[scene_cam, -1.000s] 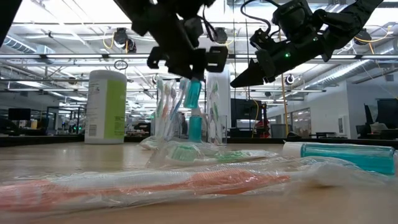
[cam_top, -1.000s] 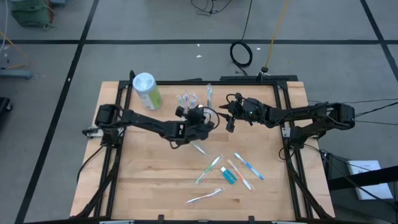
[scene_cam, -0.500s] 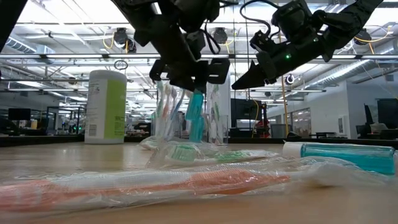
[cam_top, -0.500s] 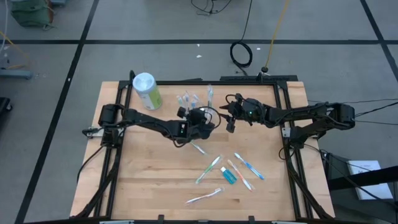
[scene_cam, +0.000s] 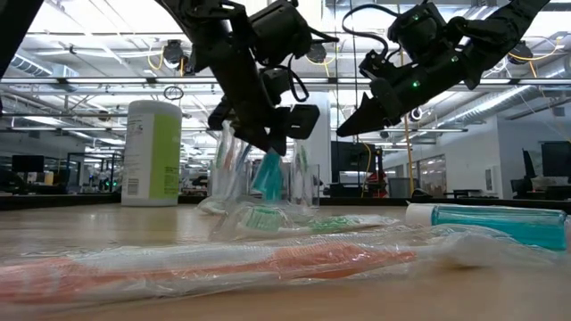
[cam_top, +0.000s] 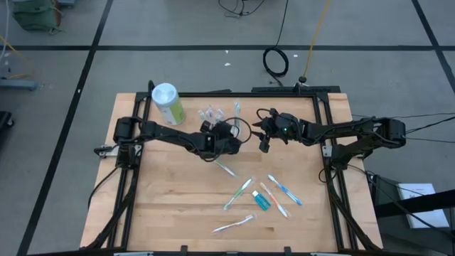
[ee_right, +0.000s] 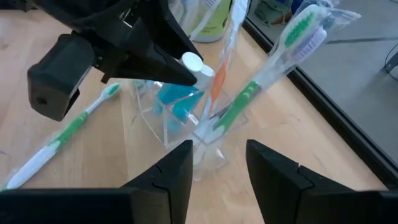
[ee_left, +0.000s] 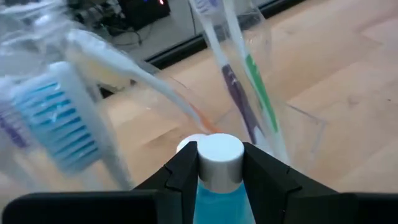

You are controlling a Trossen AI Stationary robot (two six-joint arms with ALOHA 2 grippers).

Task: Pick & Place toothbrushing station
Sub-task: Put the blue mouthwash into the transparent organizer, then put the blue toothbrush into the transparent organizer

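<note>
The toothbrushing station is a small clear holder (cam_top: 213, 114) (ee_right: 186, 134) at the table's far middle, with several wrapped toothbrushes (ee_right: 249, 93) standing in it. My left gripper (cam_top: 222, 131) (scene_cam: 270, 147) hangs just over the holder, shut on a blue tube with a white cap (ee_left: 217, 180) (scene_cam: 268, 176). My right gripper (cam_top: 264, 144) (ee_right: 217, 168) is open in the air to the right of the holder, with nothing between its fingers. My left gripper pinches the blue tube between its two fingers, at the tube's upper end just under the white cap (ee_left: 217, 155). The fingers (ee_left: 183, 174) slant down from above. The tube is tilted, with its lower part (ee_right: 177, 99) inside the clear holder.
A green canister with a white lid (cam_top: 167, 103) stands at the far left. Several wrapped toothbrushes (cam_top: 238, 193) and another blue tube (cam_top: 260, 201) lie loose on the table's near half. An orange wrapped brush (scene_cam: 268, 263) lies nearest the low camera.
My left gripper has sunk toward the holder and tipped further down. The blue tube, which hung upright above the holder, is now lower and tilted, with its lower end inside the holder. The right arm has kept still.
</note>
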